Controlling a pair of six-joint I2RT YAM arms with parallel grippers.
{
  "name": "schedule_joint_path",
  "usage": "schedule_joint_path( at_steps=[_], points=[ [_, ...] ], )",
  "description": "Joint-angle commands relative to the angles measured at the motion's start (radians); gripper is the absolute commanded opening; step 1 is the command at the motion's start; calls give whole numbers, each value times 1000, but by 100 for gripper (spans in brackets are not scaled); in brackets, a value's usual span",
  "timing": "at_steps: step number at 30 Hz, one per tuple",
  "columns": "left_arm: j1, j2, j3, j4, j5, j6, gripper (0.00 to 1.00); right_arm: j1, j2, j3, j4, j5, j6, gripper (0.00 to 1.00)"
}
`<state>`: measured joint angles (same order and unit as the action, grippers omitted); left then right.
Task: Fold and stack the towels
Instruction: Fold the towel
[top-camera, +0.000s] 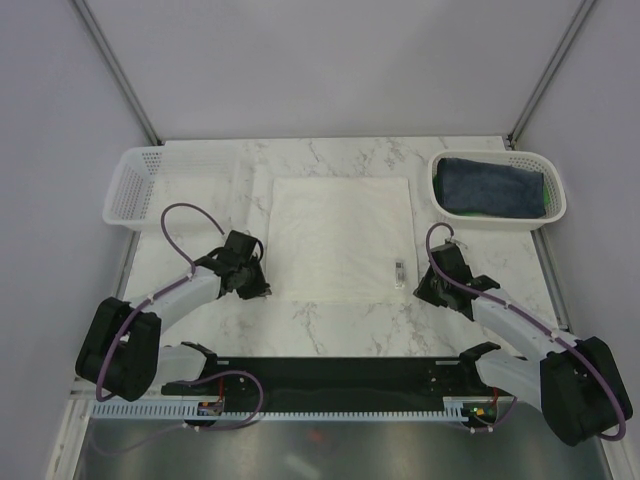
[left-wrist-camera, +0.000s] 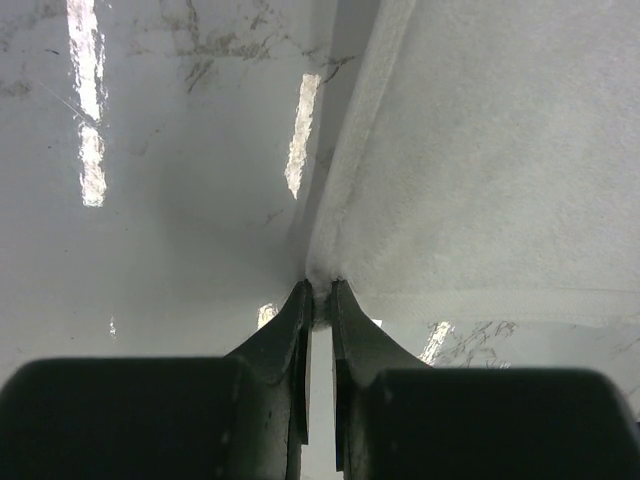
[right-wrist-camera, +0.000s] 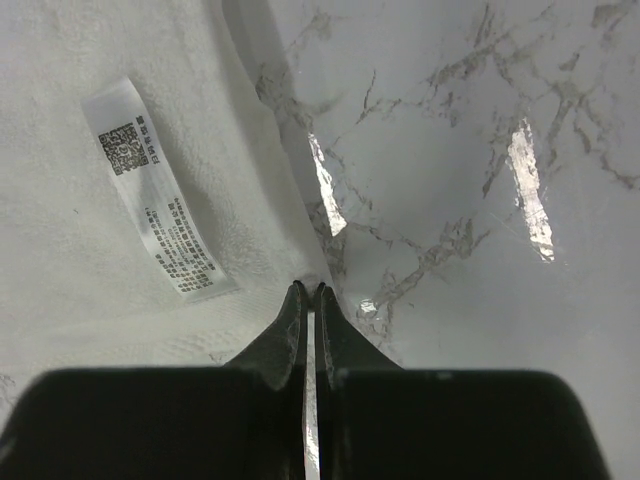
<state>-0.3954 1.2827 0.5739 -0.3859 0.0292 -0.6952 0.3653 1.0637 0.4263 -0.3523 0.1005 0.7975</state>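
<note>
Found the cream-white towel (top-camera: 340, 235) spread flat and unfolded in a single layer on the middle of the marble table (top-camera: 340, 325). Located the navy towel (top-camera: 490, 183) bunched in the white mesh basket (top-camera: 500, 222) at the far right, with the green towel (top-camera: 546, 198) tucked under and beside it, visible only as slivers. Noted a second mesh basket (top-camera: 125, 190) at the far left. Judged progress as early: no fold made, no stack begun, two of three towels not yet out of the basket. Logged the left gripper (left-wrist-camera: 320, 292) at the near-left corner of the cream-white towel, jaws nearly together and pinching a sliver of that corner. Logged the right gripper (right-wrist-camera: 308, 290) at the near-right corner, jaws pressed together, tips down at the hem; cannot confirm from the wrist view any cloth caught between them. Read the step in hand as a two-corner grasp ahead of a first fold, as a judgement only. Remaining: fold the cream-white towel, then fetch, fold and stack the navy and green ones. Writing: one white tag (right-wrist-camera: 158, 190) lying on the towel just inside the near-right corner, bearing a square scan code at one end and several lines of fine print along the rest. Print too small to read, no brand made out. Found no other lettering.
</note>
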Motion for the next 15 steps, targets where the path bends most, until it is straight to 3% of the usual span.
schedule_joint_path(
  at_steps=[1,9,15],
  points=[
    [-2,-3,-5,-10,-80,-23,2,0,-8,17,20,22,-3,0],
    [-3,-62,366,-238,-118,32,2,-11,-19,383,-161,28,-93,0],
    [-2,-115,292,-275,-95,40,2,-9,-100,359,-264,-21,-90,0]
  ],
)
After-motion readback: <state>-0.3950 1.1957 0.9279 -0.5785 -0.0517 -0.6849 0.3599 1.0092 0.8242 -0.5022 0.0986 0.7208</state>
